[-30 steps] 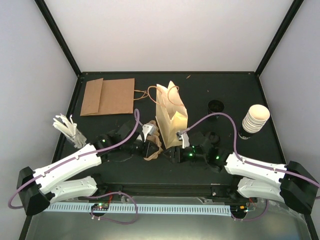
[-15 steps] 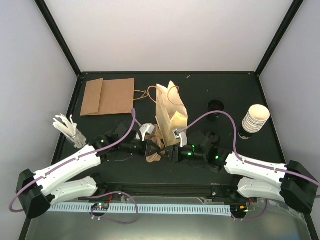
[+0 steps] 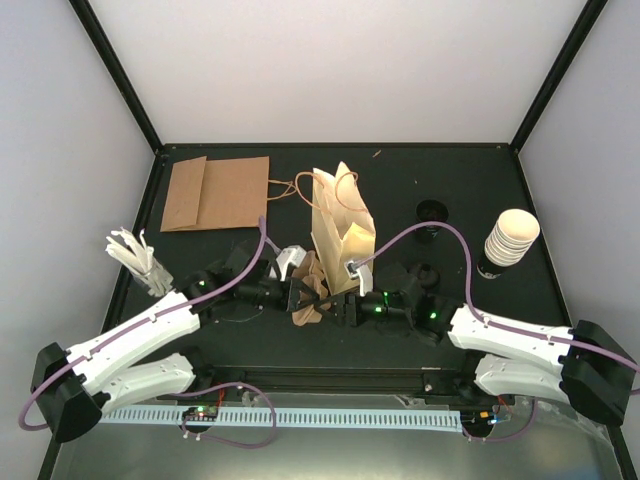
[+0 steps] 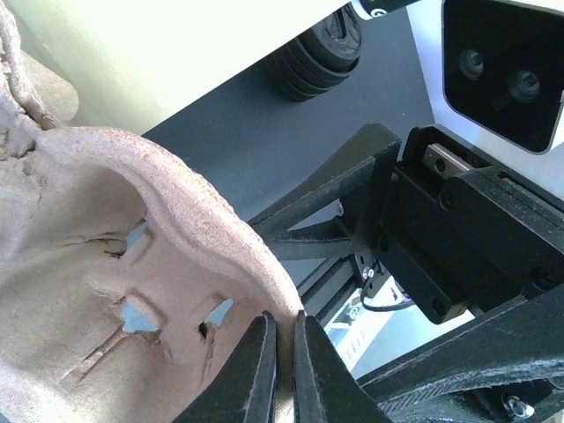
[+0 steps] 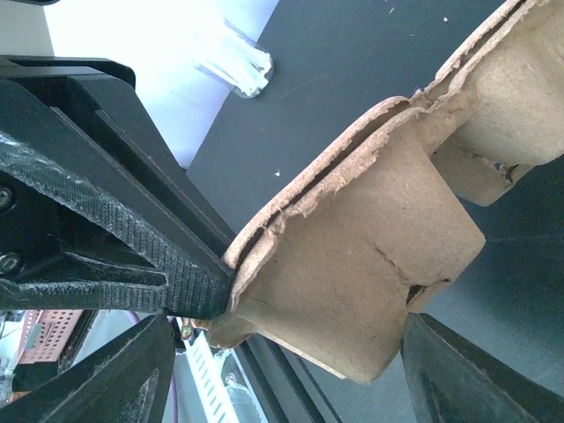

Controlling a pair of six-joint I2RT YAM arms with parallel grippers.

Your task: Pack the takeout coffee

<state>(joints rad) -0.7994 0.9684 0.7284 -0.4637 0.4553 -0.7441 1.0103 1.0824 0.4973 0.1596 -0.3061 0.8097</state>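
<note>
Takeout cups point(image 3: 511, 237), cream-white, stacked upright, standing right of the paper bag point(image 3: 343, 228), well apart from both grippers, right arm nearer; left gripper point(image 4: 284, 328) pinched tight on the pulp carrier point(image 4: 132, 291) rim before the bag, right gripper point(image 5: 317, 304) spread wide astride a carrier pocket.

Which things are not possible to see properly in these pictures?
- Paper bag inside: top view, its own walls hide it.
- Cup carrier: top view, left gripper and right gripper cover part; wrist views cut it off.
- Stacked paper cups: top view, too small to count.
- Black lids: top view, too dark and small to count.
</note>
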